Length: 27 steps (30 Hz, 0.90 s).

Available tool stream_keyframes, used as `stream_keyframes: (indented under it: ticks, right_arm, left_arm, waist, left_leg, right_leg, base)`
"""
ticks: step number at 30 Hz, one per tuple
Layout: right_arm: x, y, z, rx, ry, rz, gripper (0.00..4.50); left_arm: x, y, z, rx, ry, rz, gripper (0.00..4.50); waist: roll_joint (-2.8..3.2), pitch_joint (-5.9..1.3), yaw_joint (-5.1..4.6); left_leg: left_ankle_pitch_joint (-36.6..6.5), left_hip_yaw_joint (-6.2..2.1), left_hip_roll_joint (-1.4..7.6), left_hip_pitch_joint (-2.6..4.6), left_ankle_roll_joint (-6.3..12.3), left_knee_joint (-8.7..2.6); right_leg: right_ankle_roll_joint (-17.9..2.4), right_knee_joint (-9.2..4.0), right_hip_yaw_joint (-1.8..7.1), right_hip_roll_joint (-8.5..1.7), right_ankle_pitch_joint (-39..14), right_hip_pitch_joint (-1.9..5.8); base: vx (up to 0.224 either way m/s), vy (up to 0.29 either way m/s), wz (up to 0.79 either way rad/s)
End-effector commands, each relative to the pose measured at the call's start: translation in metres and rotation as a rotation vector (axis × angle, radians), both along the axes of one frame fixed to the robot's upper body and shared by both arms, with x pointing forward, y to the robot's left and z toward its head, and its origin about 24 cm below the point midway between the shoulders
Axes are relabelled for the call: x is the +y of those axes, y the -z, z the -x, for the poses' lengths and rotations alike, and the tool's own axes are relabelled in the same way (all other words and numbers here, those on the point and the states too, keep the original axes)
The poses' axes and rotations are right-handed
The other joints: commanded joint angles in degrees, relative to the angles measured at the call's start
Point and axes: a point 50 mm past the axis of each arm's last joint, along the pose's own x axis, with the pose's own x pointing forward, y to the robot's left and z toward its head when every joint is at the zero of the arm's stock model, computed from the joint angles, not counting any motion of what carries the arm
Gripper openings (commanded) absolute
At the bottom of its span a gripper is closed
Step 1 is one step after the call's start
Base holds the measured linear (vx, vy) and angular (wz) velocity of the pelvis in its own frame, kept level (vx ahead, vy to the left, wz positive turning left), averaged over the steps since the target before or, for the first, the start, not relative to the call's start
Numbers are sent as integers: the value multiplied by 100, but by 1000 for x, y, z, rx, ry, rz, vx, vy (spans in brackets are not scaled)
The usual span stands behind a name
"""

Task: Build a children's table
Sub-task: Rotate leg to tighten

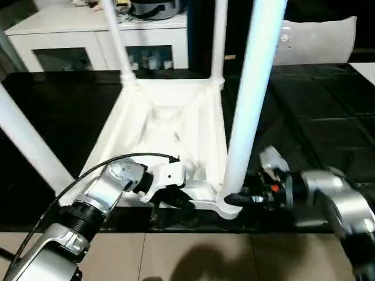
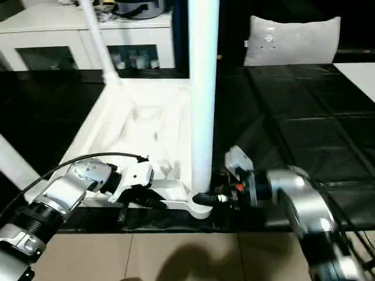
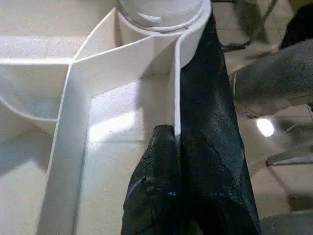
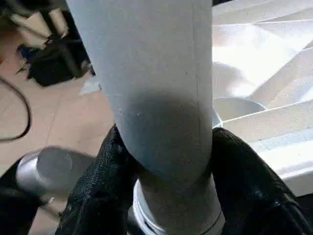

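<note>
Right gripper point(image 1: 237, 199) clamps the leg point(image 1: 249, 111) at its near-corner socket; left gripper point(image 3: 177, 147) pinches the tabletop point(image 1: 170, 126) rim beside it (upturned). Uneven force could cock the leg.

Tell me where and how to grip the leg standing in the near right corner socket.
Grip the near right leg low, just above its corner socket, coming in level from the robot's right. The round shaft is upright and widest there, so two fingers can close across it. The right tool already clamps that spot, while the left tool pinches the tabletop's near rim.
</note>
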Motion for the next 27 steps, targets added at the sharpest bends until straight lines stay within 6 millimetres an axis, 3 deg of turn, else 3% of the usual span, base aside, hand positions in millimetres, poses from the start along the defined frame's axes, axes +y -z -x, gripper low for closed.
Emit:
stream_keyframes:
  ticks: [1, 2, 5, 7, 8, 9, 10, 11, 12, 13, 14, 15, 16, 17, 18, 19, 20, 21, 22, 23, 24, 25, 27]
  right_arm:
    - [20, 2, 4, 2, 44, -32, 197]
    - [22, 4, 4, 1, 80, -23, 197]
    - [27, 14, -3, 32, 294, 18, 196]
    - [29, 21, -13, 48, 518, 58, 196]
    - [30, 22, -16, 49, 582, 64, 196]
    - [30, 23, -20, 50, 674, 73, 196]
    - [30, 24, -24, 47, 749, 95, 196]
    - [32, 24, -26, 30, 786, 113, 196]
    - [34, 25, -28, 9, 830, 135, 196]
    - [37, 24, -29, 6, 853, 125, 196]
    - [39, 24, -29, 19, 868, 96, 251]
    - [40, 23, -29, 28, 885, 77, 251]
    - [43, 21, -28, 40, 898, 40, 263]
    - [44, 21, -28, 40, 898, 39, 263]
    - [44, 20, -28, 37, 896, 40, 285]
    - [43, 19, -27, 21, 884, 39, 285]
    - [43, 19, -27, 20, 884, 39, 300]
    - [39, 17, -26, 1, 866, 34, 311]
    - [37, 16, -25, -10, 852, 31, 311]
    - [33, 13, -23, -29, 826, 32, 330]
    - [27, 10, -21, -53, 786, 30, 330]
    - [21, 7, -19, -69, 761, 28, 344]
    - [13, 3, -18, -86, 734, 20, 359]
  left_arm:
    - [-10, 1, -3, 10, -93, 16, 0]
    - [-12, 1, -3, 19, -112, 21, 0]
    - [-21, 1, -5, 35, -204, 47, 0]
    - [-30, 2, -8, 41, -300, 56, 0]
    - [-33, 2, -9, 41, -328, 60, 0]
    - [-37, 1, -11, 43, -368, 66, 0]
    - [-41, 0, -13, 40, -408, 79, 0]
    - [-45, -2, -16, 34, -449, 93, 0]
    - [-49, -4, -19, 27, -500, 108, 0]
    - [-54, -5, -22, 22, -536, 120, 0]
    - [-57, -7, -23, 16, -553, 131, 0]
    - [-60, -8, -23, 15, -554, 140, 0]
    - [-65, -10, -20, 11, -526, 142, 0]
    - [-65, -10, -20, 11, -525, 142, 0]
    - [-65, -10, -19, 8, -514, 136, 0]
    - [-64, -9, -18, -2, -498, 127, 0]
    - [-63, -9, -18, -3, -497, 126, 0]
    - [-59, -7, -18, -16, -481, 109, 0]
    - [-57, -7, -17, -23, -471, 103, 0]
    - [-53, -5, -17, -29, -464, 88, 0]
    - [-47, -4, -16, -46, -447, 72, 0]
    - [-43, -3, -16, -52, -437, 60, 0]
    - [-39, -2, -15, -58, -419, 49, 0]
  waist:
    - [-90, -313, -61]
    - [-93, -300, -65]
    - [-93, -243, -210]
    - [-91, -197, -417]
    - [-56, -200, -476]
    - [-1, -191, -629]
    - [99, -176, -788]
    - [156, -158, -836]
    - [215, -105, -810]
    - [90, -92, -725]
    - [-148, -99, -739]
    - [-291, 113, -728]
    - [-268, -56, -751]
    - [-174, -122, -693]
    - [-108, -146, -696]
    - [1, -221, -753]
    - [42, -258, -740]
    - [-27, -275, -720]
    - [-48, -245, -726]
    - [-48, -291, -696]
    - [-48, -291, -696]
    - [-32, -320, -668]
    - [-24, -362, -649]
  left_leg:
    - [-1019, 22, 189, -13, 378, -408]
    - [-1131, 22, 175, -1, 346, -410]
    - [-1495, 5, 85, 21, 158, -406]
    - [-1908, -28, 11, 62, 42, -359]
    - [-2024, -39, 3, 102, 30, -334]
    - [-2241, -84, 27, 86, 68, -350]
    - [-2884, -181, 184, 111, 149, -446]
    - [-3304, -274, 344, -6, 187, -599]
    - [-3990, -382, 605, -183, 184, -868]
    - [-4594, -231, 627, 121, 99, -1068]
    - [-4222, -183, 266, 298, -17, -704]
    - [-2626, 123, -348, 828, -96, 379]
    - [-1565, 37, -351, 380, 224, 348]
    - [-1345, -42, -222, 118, 295, 40]
    - [-1413, -149, -87, 8, 258, -112]
    - [-1461, -318, 102, -101, 167, -343]
    - [-1298, -321, 105, -72, 166, -352]
    - [-955, -275, 84, -59, 224, -363]
    - [-951, -242, 81, -102, 319, -394]
    - [-812, -225, 78, -63, 375, -380]
    - [-812, -225, 78, -63, 375, -380]
    - [-317, -216, 120, -96, 607, -349]
    - [220, -213, 117, -107, 815, -275]
  right_leg:
    - [-677, -453, 279, -334, -2572, 307]
    - [-607, -483, 268, -339, -2786, 295]
    - [-252, -608, 171, -306, -3607, 264]
    - [193, -791, -16, -266, -4233, 231]
    - [254, -826, -77, -269, -4291, 219]
    - [355, -900, -202, -252, -4208, 284]
    - [402, -916, -360, -219, -3851, 396]
    - [335, -678, -301, -214, -3427, 543]
    - [206, -146, -188, -189, -2867, 711]
    - [-187, 340, 334, -191, -1358, 450]
    - [-81, -202, 363, -221, -2695, 285]
    - [496, -1339, -90, -302, -6236, -518]
    - [669, -1105, -67, -610, -6388, 55]
    - [684, -938, 8, -663, -5787, 386]
    - [720, -818, -116, -593, -5216, 466]
    - [484, -659, -69, -498, -3442, 539]
    - [269, -606, -20, -478, -2947, 503]
    - [-153, -534, 47, -429, -2249, 456]
    - [-374, -484, 76, -362, -2193, 458]
    - [-543, -442, 130, -386, -2041, 448]
    - [-543, -442, 130, -386, -2041, 448]
    - [-834, -328, 181, -383, -1339, 464]
    - [-1063, -228, 187, -391, -608, 458]
  base:
    - [0, 0, 0]
    - [0, 0, 0]
    - [0, 0, 0]
    - [0, 0, 0]
    - [0, 0, 0]
    - [0, 0, 0]
    - [0, 0, 0]
    - [-55, 27, -10]
    - [0, 0, 0]
    - [0, 0, 0]
    - [53, -32, 11]
    - [68, -35, -15]
    - [68, -35, -15]
    - [102, 31, -38]
    - [120, 56, -23]
    - [120, 56, -23]
    - [62, 19, 7]
    - [0, 0, 0]
    - [0, 0, 0]
    - [0, 0, 0]
    - [0, 0, 0]
    - [60, 11, 9]
    - [62, 4, 4]
